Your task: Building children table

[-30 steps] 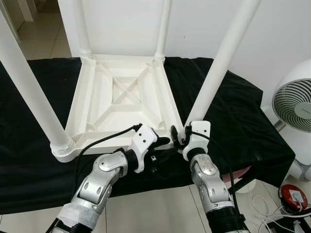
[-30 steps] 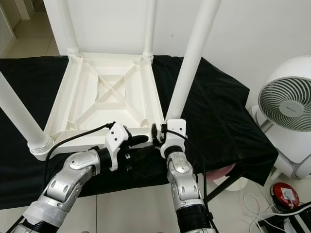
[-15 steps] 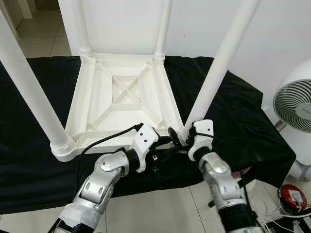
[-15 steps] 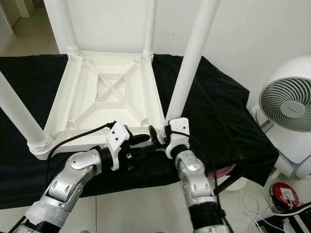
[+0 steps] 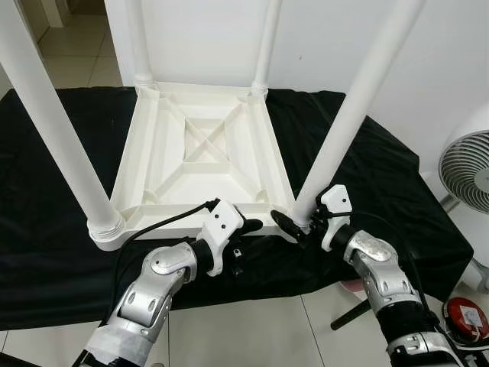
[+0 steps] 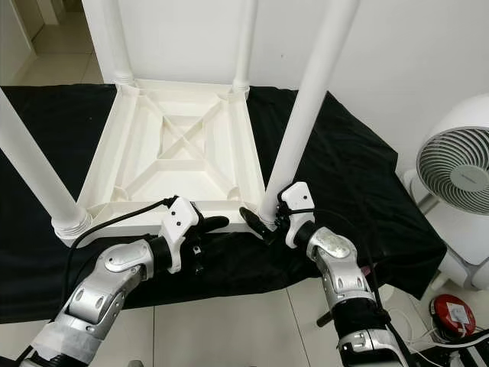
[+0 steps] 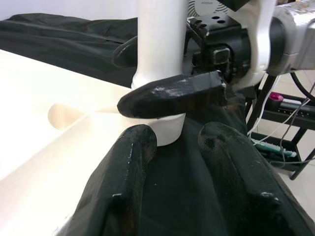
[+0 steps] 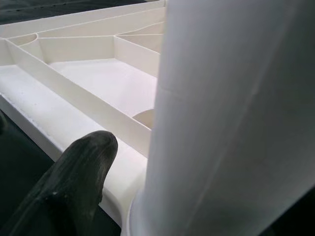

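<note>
The right pincer (image 6: 263,222) stands open around the near leg (image 6: 306,122) at its base; the left pincer (image 5: 246,237) waits, narrowly parted. A sideways tug could unseat that leg from the tabletop (image 5: 202,164).

All four white legs (image 5: 359,92) of the upturned children's table (image 5: 202,164) run off the top edge, so their ends cannot be seen. The fan (image 6: 458,176) is cut by the right edge. In the right wrist view the near leg (image 8: 236,123) hides one finger of the right tool (image 5: 294,225).
</note>
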### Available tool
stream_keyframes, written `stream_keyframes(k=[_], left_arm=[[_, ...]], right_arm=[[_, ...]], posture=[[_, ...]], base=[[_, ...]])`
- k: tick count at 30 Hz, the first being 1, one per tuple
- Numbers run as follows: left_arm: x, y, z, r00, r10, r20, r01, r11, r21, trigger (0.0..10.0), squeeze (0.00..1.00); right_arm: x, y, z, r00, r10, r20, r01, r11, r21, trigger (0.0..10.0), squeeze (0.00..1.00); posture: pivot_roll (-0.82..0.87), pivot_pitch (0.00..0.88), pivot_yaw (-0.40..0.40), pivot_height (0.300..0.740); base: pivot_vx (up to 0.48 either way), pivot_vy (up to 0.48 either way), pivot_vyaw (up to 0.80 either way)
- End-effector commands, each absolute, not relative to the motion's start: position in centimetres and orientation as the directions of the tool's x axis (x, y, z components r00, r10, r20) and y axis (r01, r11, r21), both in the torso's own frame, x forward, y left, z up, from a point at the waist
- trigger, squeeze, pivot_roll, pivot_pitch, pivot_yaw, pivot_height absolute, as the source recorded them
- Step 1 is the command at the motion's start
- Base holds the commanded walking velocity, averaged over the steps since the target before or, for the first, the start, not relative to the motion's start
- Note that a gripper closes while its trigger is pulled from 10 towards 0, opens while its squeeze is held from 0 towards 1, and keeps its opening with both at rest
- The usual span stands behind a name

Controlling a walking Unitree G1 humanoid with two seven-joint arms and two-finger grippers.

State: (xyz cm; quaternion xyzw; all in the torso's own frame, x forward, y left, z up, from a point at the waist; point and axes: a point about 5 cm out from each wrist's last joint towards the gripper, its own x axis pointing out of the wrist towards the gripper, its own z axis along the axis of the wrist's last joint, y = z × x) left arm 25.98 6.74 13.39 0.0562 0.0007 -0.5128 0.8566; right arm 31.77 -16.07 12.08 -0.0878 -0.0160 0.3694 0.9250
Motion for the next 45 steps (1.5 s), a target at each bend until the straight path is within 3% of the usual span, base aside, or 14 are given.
stream_keyframes(k=[1, 13, 14, 18, 19, 34, 40, 45], left_arm=[[25.6, 6.3, 13.4, 0.446, -0.893, -0.066, 0.894, 0.440, 0.089, 10.0, 0.00], [25.3, 5.5, 13.4, 0.428, -0.902, -0.055, 0.902, 0.424, 0.076, 10.0, 0.00], [25.3, 5.4, 13.4, 0.424, -0.904, -0.052, 0.905, 0.420, 0.071, 10.0, 0.00], [25.2, 5.4, 13.5, 0.423, -0.905, -0.052, 0.905, 0.419, 0.069, 10.0, 0.00], [25.3, 5.3, 13.4, 0.422, -0.905, -0.051, 0.906, 0.418, 0.067, 10.0, 0.00], [25.9, 6.0, 13.4, 0.465, -0.884, -0.059, 0.884, 0.459, 0.092, 10.0, 0.00], [26.4, 6.5, 13.8, 0.488, -0.871, -0.053, 0.871, 0.482, 0.099, 10.0, 0.00], [26.5, 6.5, 13.8, 0.492, -0.869, -0.050, 0.868, 0.486, 0.099, 10.0, 0.00]], right_arm=[[32.3, -15.7, 12.1, 0.688, 0.722, -0.064, -0.717, 0.665, -0.206, 0.0, 0.00], [32.6, -15.7, 11.3, 0.635, 0.765, -0.104, -0.768, 0.613, -0.184, 0.0, 0.00], [32.6, -15.8, 11.2, 0.652, 0.752, -0.096, -0.756, 0.633, -0.168, 4.4, 0.00], [32.7, -15.9, 11.1, 0.654, 0.751, -0.090, -0.754, 0.636, -0.165, 4.4, 0.00], [32.7, -15.9, 11.1, 0.666, 0.742, -0.077, -0.743, 0.651, -0.155, 10.0, 0.00], [31.5, -12.3, 10.9, 0.872, 0.489, -0.008, -0.488, 0.870, -0.074, 10.0, 0.00], [30.8, -11.3, 10.6, 0.966, 0.254, -0.046, -0.254, 0.967, -0.005, 10.0, 0.00], [30.3, -11.0, 10.5, 0.994, 0.082, -0.077, -0.082, 0.997, 0.004, 10.0, 0.00]], posture=[[-0.04, 0.000, -0.074, 0.740], [-0.04, 0.000, -0.087, 0.740], [-0.05, 0.000, -0.085, 0.740], [-0.05, 0.000, -0.085, 0.740], [-0.06, 0.000, -0.085, 0.740], [-0.06, 0.000, -0.092, 0.740], [-0.06, 0.000, -0.098, 0.740], [-0.06, 0.000, -0.095, 0.740]], base=[[0.000, 0.000, 0.00], [0.000, 0.000, 0.00], [0.000, 0.000, 0.00], [0.000, 0.000, 0.00], [0.000, 0.000, 0.00], [0.000, 0.000, 0.00], [0.000, 0.000, 0.00], [0.000, 0.000, 0.00]])
